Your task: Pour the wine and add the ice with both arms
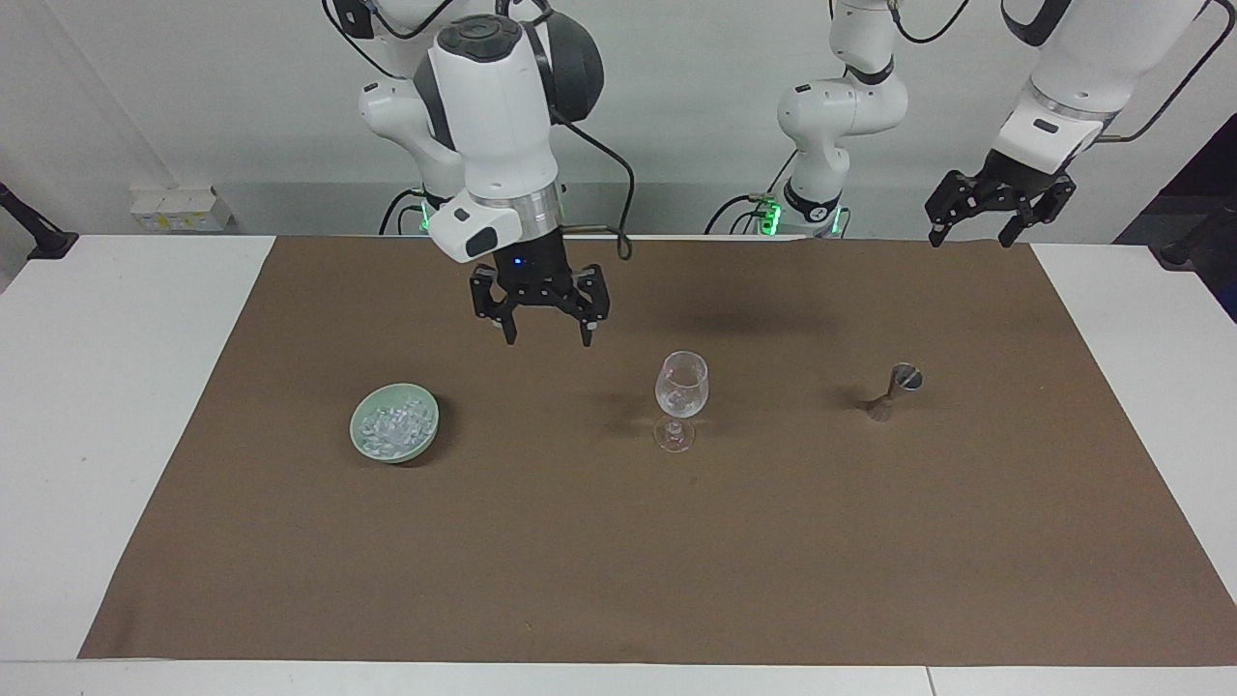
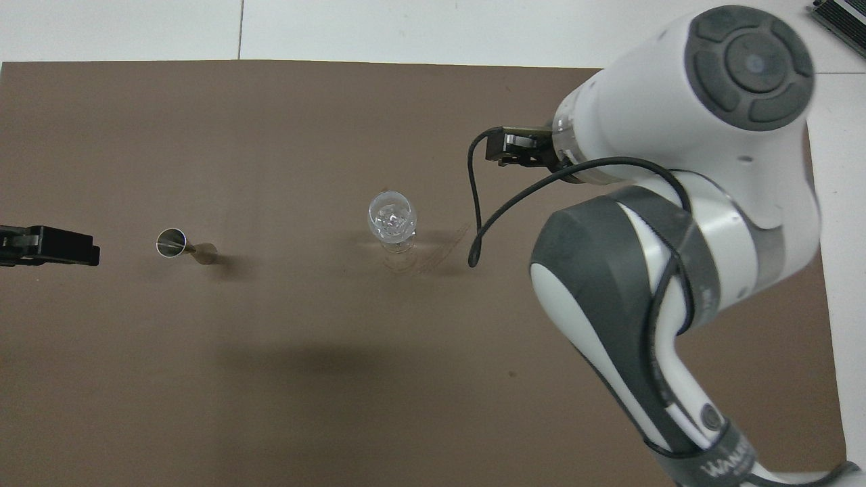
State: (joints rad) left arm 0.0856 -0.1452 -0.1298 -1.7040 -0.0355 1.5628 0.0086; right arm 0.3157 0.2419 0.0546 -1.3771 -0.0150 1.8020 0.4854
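Note:
A clear stemmed glass (image 1: pixel 681 396) stands mid-mat with a few ice chunks in it; it also shows in the overhead view (image 2: pixel 391 218). A pale green bowl (image 1: pixel 359 440) holds a heap of ice (image 1: pixel 392 422) toward the right arm's end; the right arm hides it in the overhead view. My right gripper (image 1: pixel 548 336) is open and empty, up in the air over the mat between bowl and glass. My left gripper (image 1: pixel 971 235) is open and empty and waits raised over the mat's edge at the left arm's end.
A small metal jigger (image 1: pixel 894 390) stands on the brown mat (image 1: pixel 618 561) toward the left arm's end, beside the glass; it also shows in the overhead view (image 2: pixel 177 243). White table (image 1: pixel 116 387) borders the mat.

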